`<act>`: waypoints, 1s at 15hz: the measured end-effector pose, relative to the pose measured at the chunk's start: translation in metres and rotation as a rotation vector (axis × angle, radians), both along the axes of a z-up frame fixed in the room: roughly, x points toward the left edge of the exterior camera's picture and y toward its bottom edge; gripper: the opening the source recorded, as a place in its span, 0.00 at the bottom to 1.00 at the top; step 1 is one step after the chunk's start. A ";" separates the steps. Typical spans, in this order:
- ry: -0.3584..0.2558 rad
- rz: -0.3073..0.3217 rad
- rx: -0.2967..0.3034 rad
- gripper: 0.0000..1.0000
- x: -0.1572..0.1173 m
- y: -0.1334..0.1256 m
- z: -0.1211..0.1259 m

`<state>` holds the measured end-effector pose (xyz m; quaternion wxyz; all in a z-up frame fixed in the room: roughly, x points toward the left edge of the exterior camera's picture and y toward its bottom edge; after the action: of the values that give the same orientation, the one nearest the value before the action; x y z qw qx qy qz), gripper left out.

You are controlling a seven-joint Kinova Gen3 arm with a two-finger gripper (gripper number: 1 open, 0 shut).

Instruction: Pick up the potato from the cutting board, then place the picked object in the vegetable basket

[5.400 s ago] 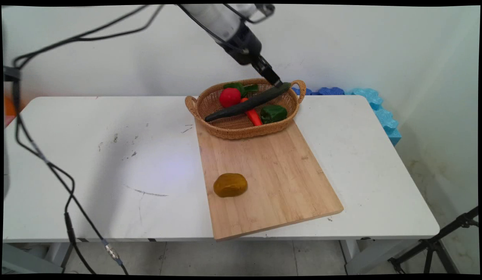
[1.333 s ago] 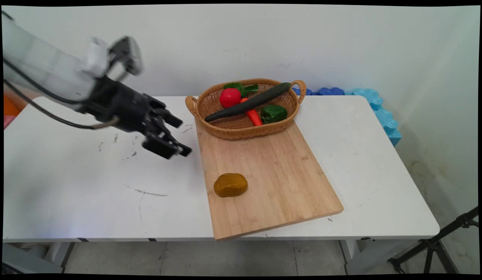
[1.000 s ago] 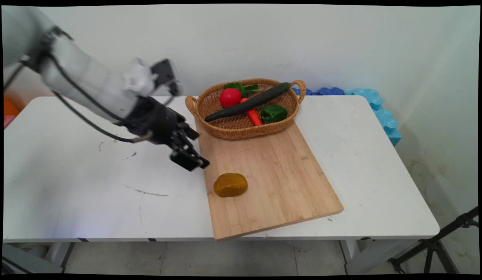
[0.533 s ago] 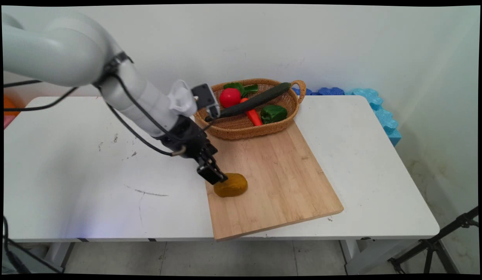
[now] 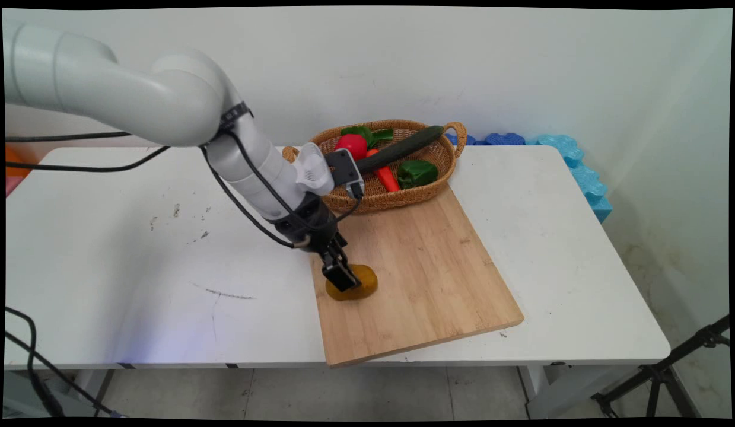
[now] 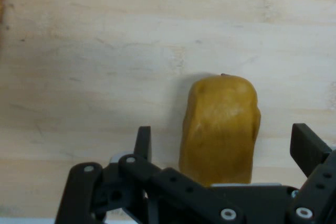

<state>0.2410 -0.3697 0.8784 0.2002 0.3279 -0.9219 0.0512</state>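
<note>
Two open fingers (image 6: 143, 141) of gripper (image 6: 223, 148) straddling potato (image 6: 220, 127) on board (image 5: 414, 267); probably light, firm, smooth; best pinched across its middle.

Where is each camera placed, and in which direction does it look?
Main view: stands above the table's near side, looks down across the table toward the wall; shows the white arm and the gripper.
Hand view: sits on the hand, looks along the open gripper down at the cutting board; shows the black linkage and both fingers.
Shared: the brown potato between the fingers, on the cutting board.
</note>
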 end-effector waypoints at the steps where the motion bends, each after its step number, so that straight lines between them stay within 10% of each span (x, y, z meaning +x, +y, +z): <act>1: -0.004 -0.004 0.004 1.00 -0.002 -0.002 -0.003; 4: -0.012 -0.015 0.014 1.00 -0.007 -0.008 -0.010; 5: -0.014 -0.017 0.017 0.00 -0.009 -0.009 -0.013; 15: -0.010 -0.062 0.023 0.00 -0.018 -0.018 -0.011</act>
<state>0.2232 -0.3882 0.8677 0.1931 0.3013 -0.9331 0.0359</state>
